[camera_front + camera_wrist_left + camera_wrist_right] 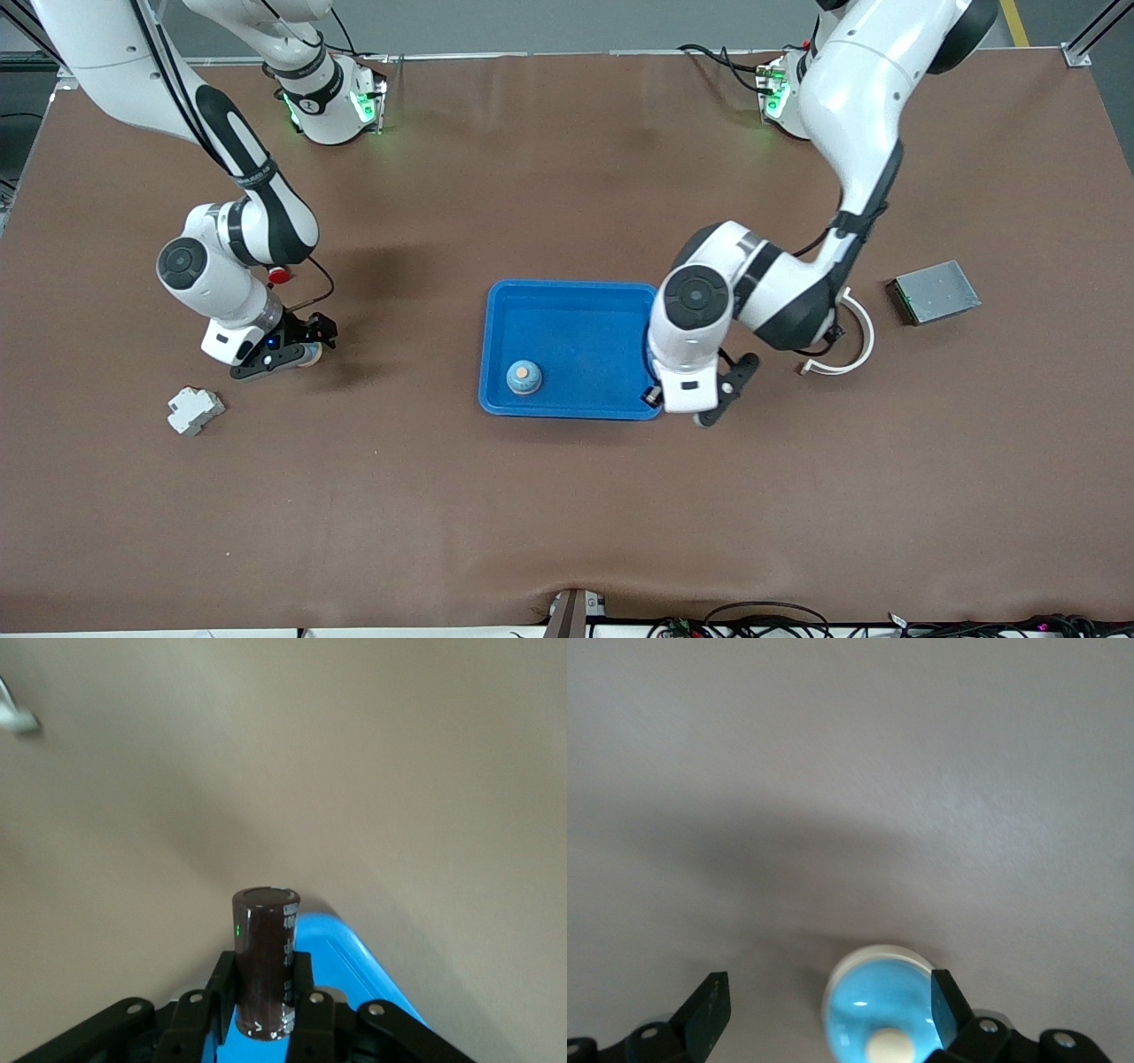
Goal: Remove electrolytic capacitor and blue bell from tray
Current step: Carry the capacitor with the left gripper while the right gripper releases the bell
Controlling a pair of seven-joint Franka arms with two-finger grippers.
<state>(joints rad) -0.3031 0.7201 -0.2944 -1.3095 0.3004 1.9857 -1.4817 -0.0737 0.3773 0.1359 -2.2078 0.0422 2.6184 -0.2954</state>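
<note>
On the brown table [567,496], the left hand [266,1014] pinches a capacitor [264,966] over the blue tray's [567,310] edge; the right hand [824,1014], spread, straddles a bell [879,1010].

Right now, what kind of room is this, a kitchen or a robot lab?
Probably a robot lab: two white arms bolted at a brown table, a blue tray, cables along its edge, and electronic parts such as a capacitor.
</note>
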